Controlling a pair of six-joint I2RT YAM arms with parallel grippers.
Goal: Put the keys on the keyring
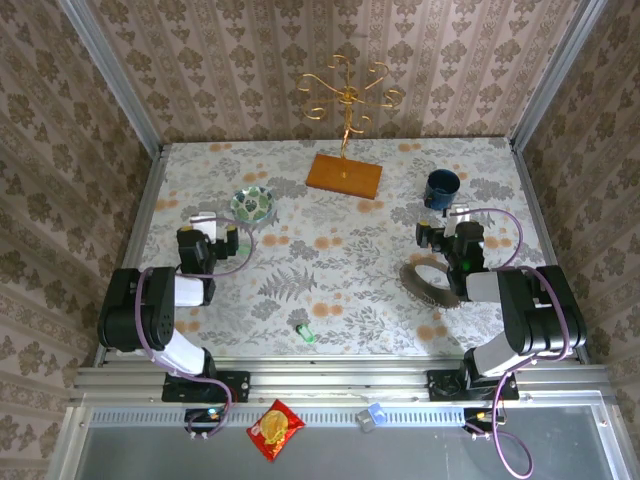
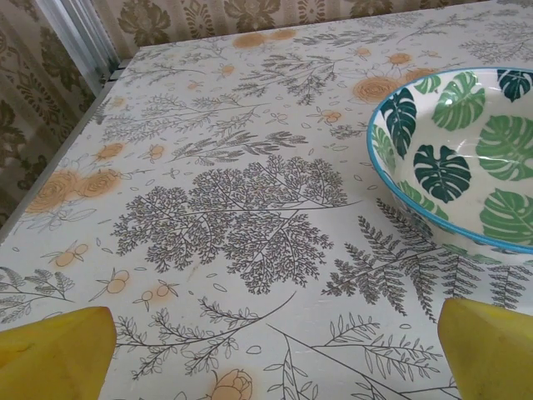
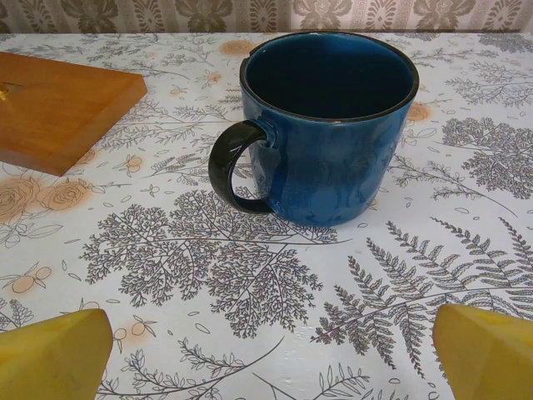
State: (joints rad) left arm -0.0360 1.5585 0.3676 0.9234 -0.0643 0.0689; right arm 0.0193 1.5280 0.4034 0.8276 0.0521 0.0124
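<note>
The left gripper is held low over the table, its 2 yellow fingertips set wide apart with nothing between them. The leaf-patterned bowl is seen just beyond the right fingertip, apart from it. To the left, bare patterned surface runs out to the table's left edge, where a metal frame rail is met.

The right gripper is likewise spread wide and empty. It is aimed at the blue mug, which stands upright a little beyond the fingertips with its handle turned left. A wooden base lies farther left, well apart from the mug (a gilt branched stand rises from it).

The keyring is laid flat on the right side of the table, just nearer than the right gripper and partly covered by that arm. The keys, small green-headed pieces, are found close to the near edge, about midway between the 2 arm bases and well apart from the keyring. A wide stretch of open table is left between them. Beyond the near edge, on the metal shelf, a red snack packet and a small blue object are seen.
</note>
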